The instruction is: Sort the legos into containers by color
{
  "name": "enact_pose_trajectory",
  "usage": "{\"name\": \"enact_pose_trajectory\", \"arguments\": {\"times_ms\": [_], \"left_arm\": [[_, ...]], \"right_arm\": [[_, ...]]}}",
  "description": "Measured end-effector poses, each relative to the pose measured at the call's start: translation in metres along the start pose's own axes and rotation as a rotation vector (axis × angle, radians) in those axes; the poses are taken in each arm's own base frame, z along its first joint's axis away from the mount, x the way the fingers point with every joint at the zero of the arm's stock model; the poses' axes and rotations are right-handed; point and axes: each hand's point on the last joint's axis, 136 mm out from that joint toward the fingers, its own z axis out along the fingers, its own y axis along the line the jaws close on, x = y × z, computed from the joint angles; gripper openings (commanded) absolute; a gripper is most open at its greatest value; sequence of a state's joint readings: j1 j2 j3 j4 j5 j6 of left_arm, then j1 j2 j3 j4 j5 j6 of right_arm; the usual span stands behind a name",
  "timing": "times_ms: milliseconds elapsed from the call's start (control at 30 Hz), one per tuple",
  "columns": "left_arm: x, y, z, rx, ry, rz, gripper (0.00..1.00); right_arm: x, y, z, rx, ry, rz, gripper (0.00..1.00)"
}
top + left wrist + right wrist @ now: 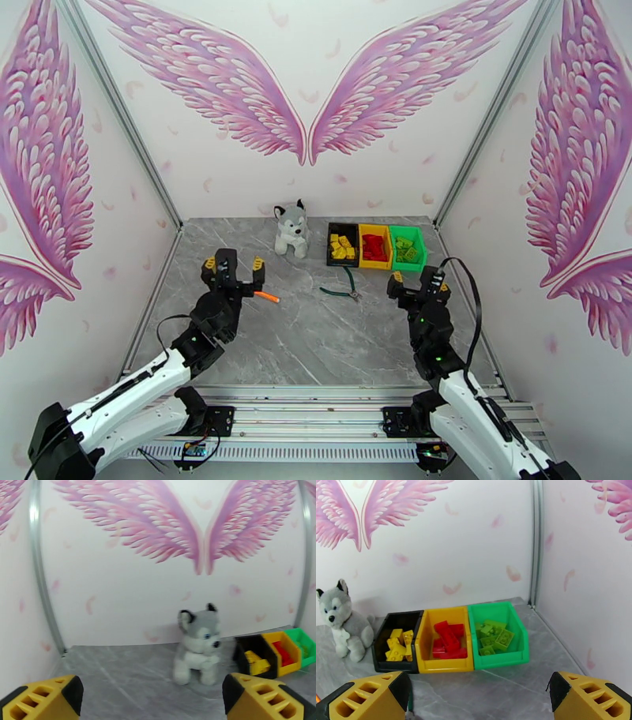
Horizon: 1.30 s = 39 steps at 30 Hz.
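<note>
Three joined containers stand at the back right of the table. The black bin (pixel 341 243) (pixel 397 623) holds yellow legos (pixel 399 645). Red legos (pixel 448 640) lie in the yellow bin (pixel 374 245) (pixel 444 663). The green bin (pixel 407 247) (pixel 499 659) holds lime green legos (pixel 494 634). My right gripper (pixel 417 287) (pixel 478 701) is open and empty, hovering in front of the bins. Over the left part of the table my left gripper (pixel 232 269) (pixel 152 699) stands open and empty, facing the back wall.
A grey and white husky plush (pixel 290 227) (pixel 198 645) sits at the back middle, left of the bins. Green-handled pliers (pixel 341 288) lie in front of the black bin. A thin orange stick (pixel 268 297) lies beside my left gripper.
</note>
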<state>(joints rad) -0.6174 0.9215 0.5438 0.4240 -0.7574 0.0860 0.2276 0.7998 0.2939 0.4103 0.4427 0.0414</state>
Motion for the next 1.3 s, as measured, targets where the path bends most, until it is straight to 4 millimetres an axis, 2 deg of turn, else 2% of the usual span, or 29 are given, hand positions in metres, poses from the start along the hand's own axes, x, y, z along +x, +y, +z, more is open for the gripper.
{"name": "enact_pose_trajectory", "arguments": {"times_ms": [67, 133, 233, 300, 567, 633, 733, 800, 867, 1300], "left_arm": [[0.034, 0.036, 0.008, -0.119, 0.063, 0.04, 0.99], [0.065, 0.063, 0.01, -0.205, 0.121, 0.064, 0.99], [0.104, 0.091, 0.013, -0.294, 0.201, 0.08, 0.99], [0.123, 0.099, 0.018, -0.322, 0.238, 0.09, 0.99], [0.179, 0.105, 0.05, -0.32, 0.295, 0.119, 0.99], [0.188, 0.103, 0.054, -0.304, 0.288, 0.122, 0.96], [0.192, 0.104, 0.058, -0.264, 0.289, 0.096, 0.93], [0.19, 0.11, 0.064, -0.259, 0.27, 0.076, 0.99], [0.196, 0.11, 0.066, -0.247, 0.28, 0.063, 0.99], [0.193, 0.109, 0.075, -0.201, 0.272, 0.003, 0.99]], "right_arm": [[0.028, 0.003, 0.009, 0.003, 0.069, -0.058, 0.99], [0.055, 0.005, 0.017, 0.006, 0.137, -0.109, 0.99], [0.081, 0.009, 0.027, 0.004, 0.187, -0.158, 0.99], [0.089, 0.011, 0.034, 0.002, 0.187, -0.173, 0.99], [0.113, 0.02, 0.065, -0.051, 0.169, -0.142, 0.99], [0.123, 0.025, 0.066, -0.084, 0.205, -0.151, 1.0], [0.11, 0.033, 0.076, -0.116, 0.179, -0.132, 0.99], [0.099, 0.033, 0.083, -0.115, 0.156, -0.114, 0.99], [0.093, 0.033, 0.087, -0.114, 0.144, -0.099, 0.99], [0.102, 0.031, 0.086, -0.116, 0.178, -0.101, 0.99]]}}
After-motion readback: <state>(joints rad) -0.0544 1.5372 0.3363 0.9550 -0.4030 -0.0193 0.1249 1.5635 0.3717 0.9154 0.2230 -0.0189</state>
